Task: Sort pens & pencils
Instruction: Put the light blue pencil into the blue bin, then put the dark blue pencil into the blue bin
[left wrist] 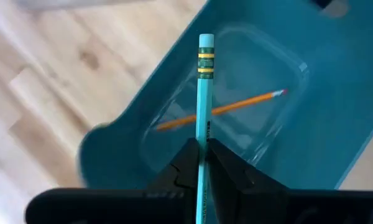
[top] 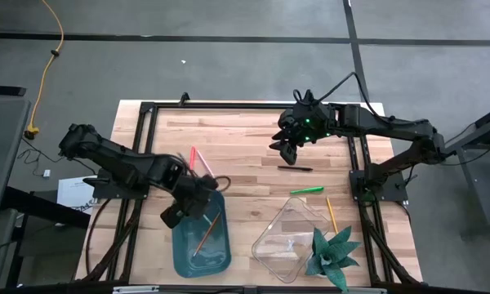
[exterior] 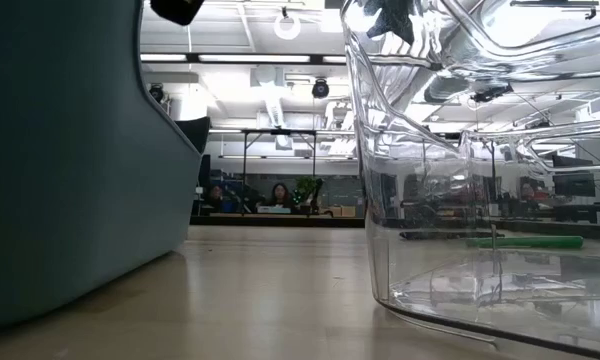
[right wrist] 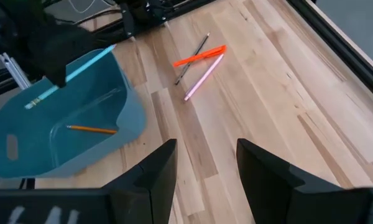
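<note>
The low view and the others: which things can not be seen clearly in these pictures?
- Low view: the blue bin fills the left side and hides the left arm and its pencil.
- Low view: the clear bin distorts the green pen behind it.
- High view: the held pencil is hidden under the left fingers.
- High view: the plant covers a corner of the clear bin.

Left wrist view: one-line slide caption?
Left gripper holds a teal pencil over the blue bin, where an orange pencil lies.

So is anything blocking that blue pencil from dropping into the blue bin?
Nothing visible. The left gripper holds the teal pencil right over the open teal bin, where only an orange pencil lies.
</note>
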Controlling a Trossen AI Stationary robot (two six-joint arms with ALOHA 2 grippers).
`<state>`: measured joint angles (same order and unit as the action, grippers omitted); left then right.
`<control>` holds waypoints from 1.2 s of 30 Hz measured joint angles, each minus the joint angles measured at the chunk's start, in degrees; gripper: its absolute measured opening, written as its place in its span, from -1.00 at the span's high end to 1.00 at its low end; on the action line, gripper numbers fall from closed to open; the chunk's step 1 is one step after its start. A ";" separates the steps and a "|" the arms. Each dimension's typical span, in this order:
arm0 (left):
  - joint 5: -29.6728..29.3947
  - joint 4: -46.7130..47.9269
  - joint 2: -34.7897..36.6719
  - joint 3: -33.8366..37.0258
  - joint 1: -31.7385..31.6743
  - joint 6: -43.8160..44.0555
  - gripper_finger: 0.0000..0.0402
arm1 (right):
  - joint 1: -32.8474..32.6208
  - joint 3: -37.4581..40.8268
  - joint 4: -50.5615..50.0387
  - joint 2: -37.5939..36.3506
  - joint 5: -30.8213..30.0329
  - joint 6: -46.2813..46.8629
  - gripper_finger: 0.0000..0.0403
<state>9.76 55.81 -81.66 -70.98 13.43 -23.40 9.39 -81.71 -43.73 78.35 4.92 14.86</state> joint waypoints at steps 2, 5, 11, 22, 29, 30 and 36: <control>0.31 -0.72 -1.62 0.00 1.29 0.33 0.93 | 0.00 0.01 -0.61 0.00 0.05 -0.39 0.22; 0.89 -2.07 -4.67 0.02 2.73 0.54 0.93 | 0.00 0.02 -1.58 -0.02 0.07 -0.81 0.22; 2.47 -5.63 -7.42 0.11 4.02 1.35 0.93 | 0.00 0.02 -4.99 -0.02 0.30 -1.46 0.22; 2.89 -4.90 -8.63 0.03 3.87 4.20 0.90 | 0.00 0.02 -6.42 0.00 2.31 -2.52 0.22; 2.65 -4.72 -8.60 0.02 3.85 5.77 0.55 | 0.00 0.02 -6.39 0.00 2.74 -2.96 0.22; 2.46 -4.83 -8.60 0.02 3.85 5.88 0.51 | 0.00 0.02 -6.37 0.00 2.74 -2.96 0.22; -8.86 5.07 -7.73 -5.55 2.70 3.54 0.41 | 0.00 0.02 -6.39 0.00 2.74 -3.19 0.22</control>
<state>0.90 60.88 -89.39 -76.53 16.13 -19.86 9.39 -81.69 -50.12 78.35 7.66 11.67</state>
